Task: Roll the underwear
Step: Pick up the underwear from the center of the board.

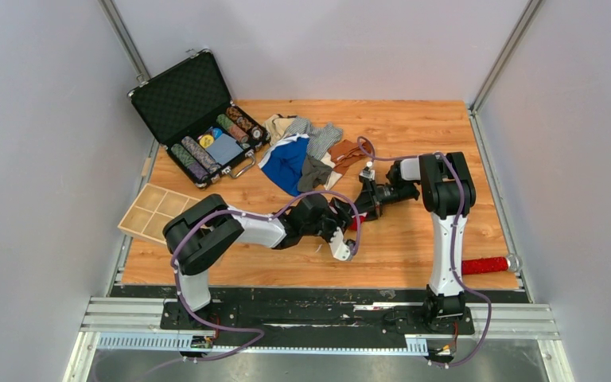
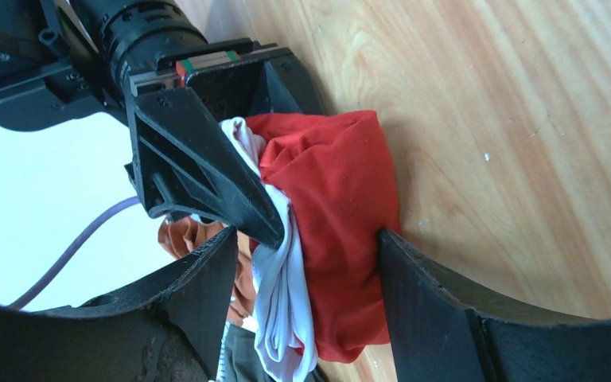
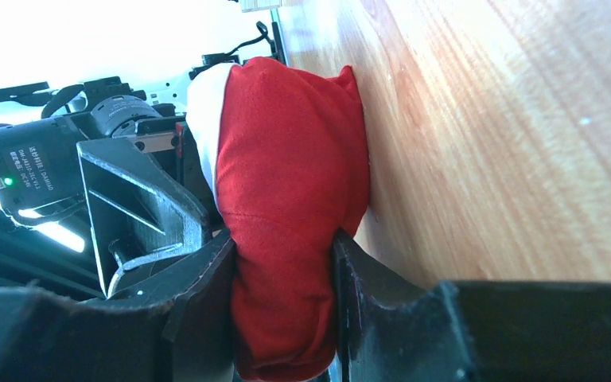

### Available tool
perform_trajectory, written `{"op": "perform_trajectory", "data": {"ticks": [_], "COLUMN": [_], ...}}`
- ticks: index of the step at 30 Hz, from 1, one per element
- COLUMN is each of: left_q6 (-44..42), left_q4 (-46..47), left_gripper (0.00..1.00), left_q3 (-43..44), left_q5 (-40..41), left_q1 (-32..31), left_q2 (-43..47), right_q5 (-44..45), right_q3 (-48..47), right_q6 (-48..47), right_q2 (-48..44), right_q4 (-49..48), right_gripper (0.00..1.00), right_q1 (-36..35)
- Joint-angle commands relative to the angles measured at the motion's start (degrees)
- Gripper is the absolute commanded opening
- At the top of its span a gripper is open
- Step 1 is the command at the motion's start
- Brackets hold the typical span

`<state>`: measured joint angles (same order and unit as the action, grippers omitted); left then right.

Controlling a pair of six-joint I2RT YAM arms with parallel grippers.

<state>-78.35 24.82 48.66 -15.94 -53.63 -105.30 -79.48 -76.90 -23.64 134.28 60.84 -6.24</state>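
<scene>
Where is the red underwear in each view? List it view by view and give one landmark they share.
Top view: the red underwear is a small red patch mid-table, where the arms meet.
Left wrist: red underwear in the centre, between the left hand's fingers.
Right wrist: red underwear in the centre, pinched by the right hand.
Shared landmark: the wooden table, seen in all three.

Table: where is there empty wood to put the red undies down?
Bare wood: the far right corner, between the underwear pile and the wall, and the near strip in front of the left arm. Crowded: around the poker case, the pile, and the middle where both arms meet.
</scene>
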Motion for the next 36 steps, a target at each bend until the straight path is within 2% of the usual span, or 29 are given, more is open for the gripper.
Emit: {"op": "perform_trajectory", "data": {"ticks": [1, 7, 9, 11, 12, 13, 14, 16, 17, 18, 19, 20, 23, 27, 33, 36], "left_q6": [1.09, 1.51, 2.08, 2.2, 2.31, 2.49, 2.67, 3.23, 3.8, 3.98, 4.36, 4.57, 7.03, 12.53, 20.32, 24.21], "left_q4": [5.57, 2.66, 1.58, 0.44, -0.02, -1.39, -2.12, -4.83, -6.44, -8.01, -8.63, -9.48, -12.18, -22.47, -49.1, -65.43], "left_gripper": [0.72, 0.68, 0.63, 0.52, 0.38, 0.31, 0.19, 0.04, 0.01, 0.0, 0.0, 0.0, 0.0, 0.0, 0.0, 0.0], "left_q3": [-0.6, -0.37, 0.09, 0.56, 0.73, 1.3, 1.59, 3.0, 3.32, 3.95, 4.14, 4.33, 4.88, 9.25, 21.24, 28.35], "left_q5": [7.88, 8.49, 8.26, 8.53, 8.99, 9.22, 9.6, 10.0, 10.12, 10.36, 10.43, 10.43, 9.55, 4.53, -3.25, -3.22], "left_q1": [0.88, 1.45, 1.42, 1.47, 1.45, 1.47, 1.49, 1.45, 1.47, 1.53, 1.51, 1.51, 2.24, 4.16, 6.59, 7.96], "left_q2": [-0.32, -0.75, -1.37, -2.3, -2.92, -3.17, -3.65, -4.29, -4.43, -4.55, -4.52, -4.03, -0.49, 7.3, 18.59, 20.39], "right_q5": [-0.94, -1.43, -1.78, -2.05, -2.08, -2.15, -2.24, -3.31, -4.13, -4.91, -5.5, -5.66, -5.24, -2.88, 4.56, 8.68], "right_q3": [3.45, 2.34, 2.22, 2.2, 2.11, 2.05, 1.98, 1.59, 1.11, 0.37, -0.51, -1.22, -2.65, -6.0, -10.8, -11.0], "right_q6": [0.24, -0.12, -0.34, -0.36, -0.36, -0.34, -0.4, -1.54, -2.75, -4.73, -7.59, -9.82, -11.32, -8.93, -4.14, -1.08], "right_q2": [9.04, 9.55, 9.6, 9.69, 9.69, 9.75, 9.76, 10.05, 10.28, 10.72, 10.96, 10.76, 6.95, -0.52, -10.68, -17.09], "right_q4": [5.14, 6.4, 6.52, 6.72, 6.81, 6.98, 7.07, 8.36, 9.8, 11.79, 14.54, 16.61, 18.77, 18.18, 14.38, 10.02], "right_gripper": [0.07, 0.07, 0.07, 0.07, 0.09, 0.11, 0.14, 0.21, 0.27, 0.42, 0.84, 0.98, 1.0, 1.0, 1.0, 1.0], "right_q1": [0.49, 0.53, 0.58, 0.56, 0.6, 0.55, 0.56, 0.55, 0.56, 0.59, 0.59, 0.58, 1.24, 3.15, 6.5, 7.96]}}
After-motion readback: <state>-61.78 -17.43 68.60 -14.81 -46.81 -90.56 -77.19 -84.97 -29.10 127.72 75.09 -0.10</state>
